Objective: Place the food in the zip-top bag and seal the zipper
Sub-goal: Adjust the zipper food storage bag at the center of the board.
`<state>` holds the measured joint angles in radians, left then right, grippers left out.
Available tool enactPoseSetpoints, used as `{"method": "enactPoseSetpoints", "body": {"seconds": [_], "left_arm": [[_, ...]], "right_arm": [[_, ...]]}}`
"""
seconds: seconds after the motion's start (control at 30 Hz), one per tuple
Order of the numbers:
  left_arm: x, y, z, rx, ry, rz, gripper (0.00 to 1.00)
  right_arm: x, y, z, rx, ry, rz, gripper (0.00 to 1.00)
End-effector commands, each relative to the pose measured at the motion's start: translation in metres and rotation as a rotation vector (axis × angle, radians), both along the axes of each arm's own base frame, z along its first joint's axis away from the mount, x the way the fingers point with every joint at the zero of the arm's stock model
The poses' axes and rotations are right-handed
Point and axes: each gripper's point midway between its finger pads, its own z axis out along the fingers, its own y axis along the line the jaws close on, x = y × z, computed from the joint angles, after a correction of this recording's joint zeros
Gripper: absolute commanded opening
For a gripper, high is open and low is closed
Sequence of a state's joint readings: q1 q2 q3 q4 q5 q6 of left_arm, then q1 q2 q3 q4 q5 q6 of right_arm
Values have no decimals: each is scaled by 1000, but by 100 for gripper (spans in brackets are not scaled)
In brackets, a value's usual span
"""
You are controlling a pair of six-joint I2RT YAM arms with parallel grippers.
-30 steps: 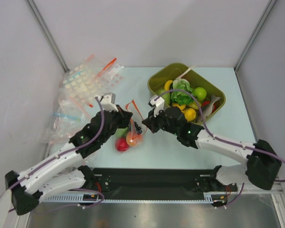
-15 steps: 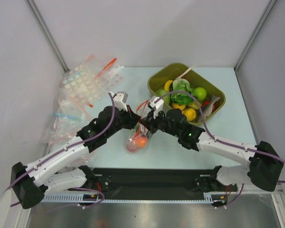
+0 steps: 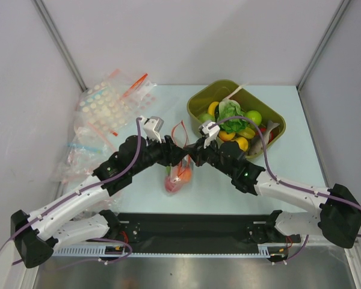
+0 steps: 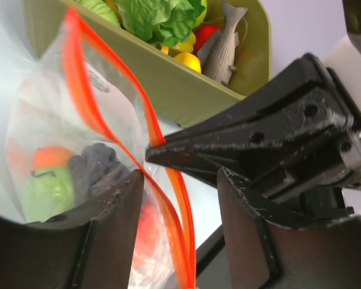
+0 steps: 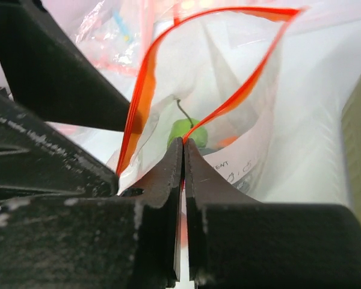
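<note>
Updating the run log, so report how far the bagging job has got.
Done: several toy foods, a green fruit among them, sit inside the zip-top bag. In hand: the right gripper is shut on the red-orange zipper, the left gripper open astride it. Left: the zipper gapes wide and needs sealing; more food lies in the olive tub.

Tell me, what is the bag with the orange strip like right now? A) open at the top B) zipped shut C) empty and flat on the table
A: the zipper gapes in a wide loop, not pressed together, and a green toy fruit shows inside the zip-top bag.
</note>
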<state>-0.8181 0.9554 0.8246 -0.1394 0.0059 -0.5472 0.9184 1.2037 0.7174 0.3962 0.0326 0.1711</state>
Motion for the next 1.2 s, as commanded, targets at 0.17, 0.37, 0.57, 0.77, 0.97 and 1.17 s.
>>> {"method": "enactPoseSetpoints", "body": {"seconds": [0.17, 0.37, 0.57, 0.77, 0.97, 1.17], "left_arm": [[-4, -9, 12, -16, -27, -57, 66], [-4, -16, 2, 32, 13, -75, 66], [-9, -27, -3, 55, 32, -123, 66], [-12, -38, -10, 109, 46, -151, 66], [-10, -43, -17, 181, 40, -137, 62], [-10, -45, -21, 232, 41, -124, 50]], "right_arm": [[13, -9, 37, 158, -23, -65, 4], [15, -11, 38, 218, 8, -65, 5], [19, -14, 38, 255, 46, -65, 5], [21, -15, 37, 268, 74, -51, 6], [20, -14, 38, 273, 77, -41, 8], [17, -13, 41, 282, 74, -23, 9]]}}
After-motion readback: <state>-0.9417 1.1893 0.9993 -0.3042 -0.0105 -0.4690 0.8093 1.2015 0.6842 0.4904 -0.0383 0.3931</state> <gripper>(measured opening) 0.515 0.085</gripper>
